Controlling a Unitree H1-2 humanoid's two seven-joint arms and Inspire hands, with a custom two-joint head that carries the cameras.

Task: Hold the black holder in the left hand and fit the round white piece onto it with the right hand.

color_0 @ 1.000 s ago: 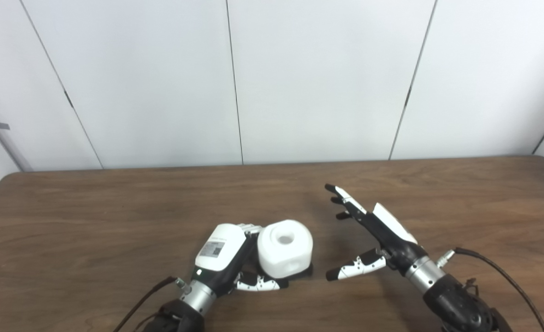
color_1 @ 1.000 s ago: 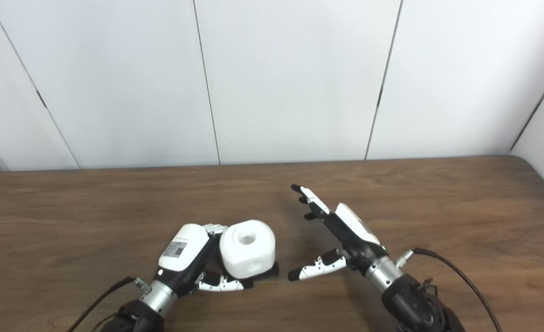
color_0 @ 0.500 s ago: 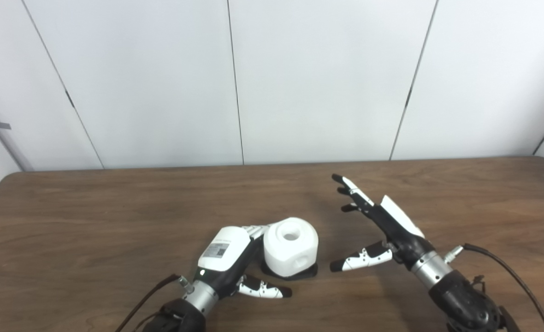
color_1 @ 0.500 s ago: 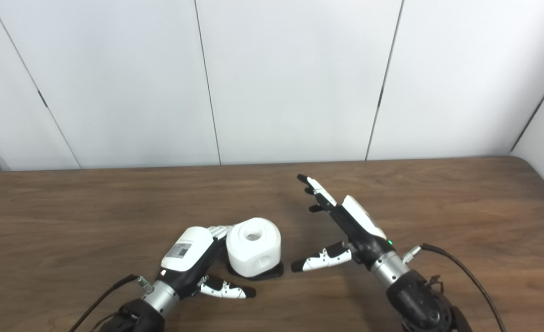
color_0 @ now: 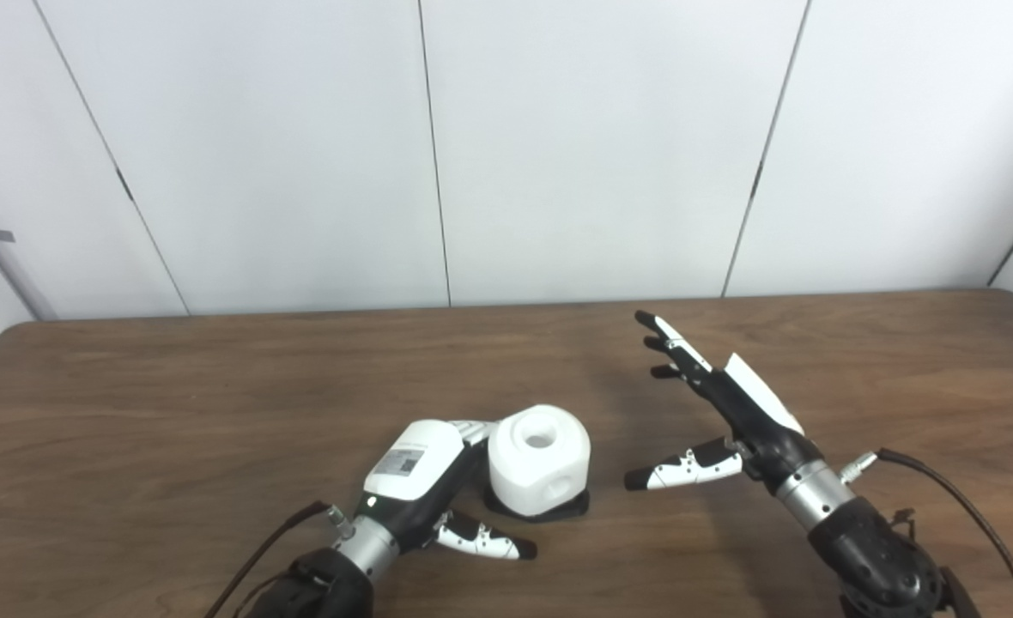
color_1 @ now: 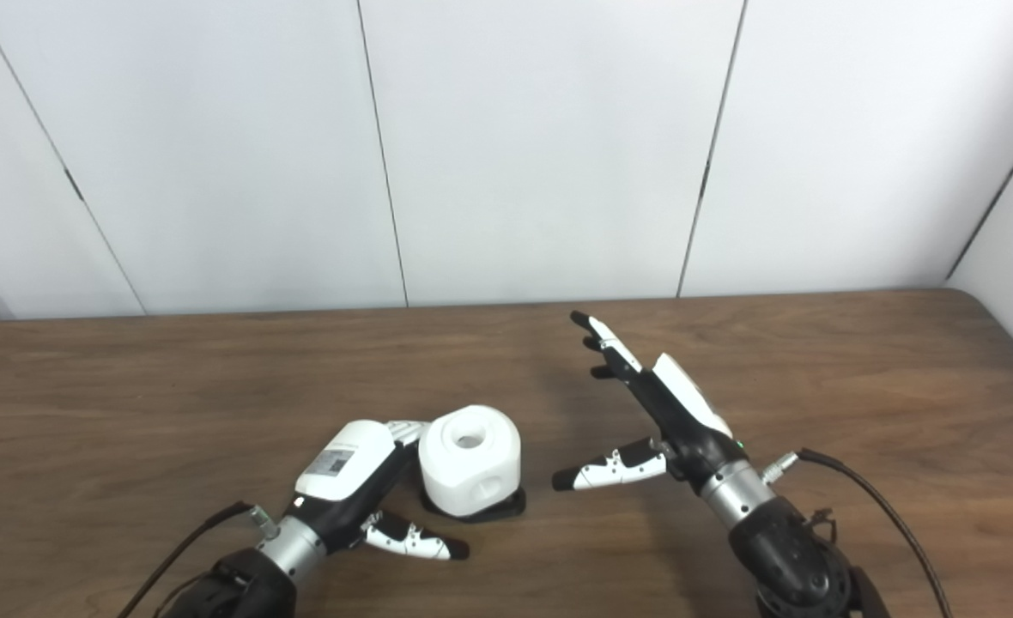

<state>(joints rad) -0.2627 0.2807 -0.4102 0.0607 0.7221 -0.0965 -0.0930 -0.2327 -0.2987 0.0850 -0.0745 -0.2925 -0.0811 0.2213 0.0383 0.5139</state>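
White piece [color_0: 539,459] on black holder [color_0: 558,511], hands apart

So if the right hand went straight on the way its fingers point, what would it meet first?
Probably nothing: the right hand points up and away toward the wall, past the round white piece; the way looks free, though depth is unclear.

A dark wood-grain counter [color_0: 172,403] with rounded far corners runs wall to wall. Beyond the hands stands a white panelled wall [color_0: 592,146], split by thin dark seams, evenly lit.
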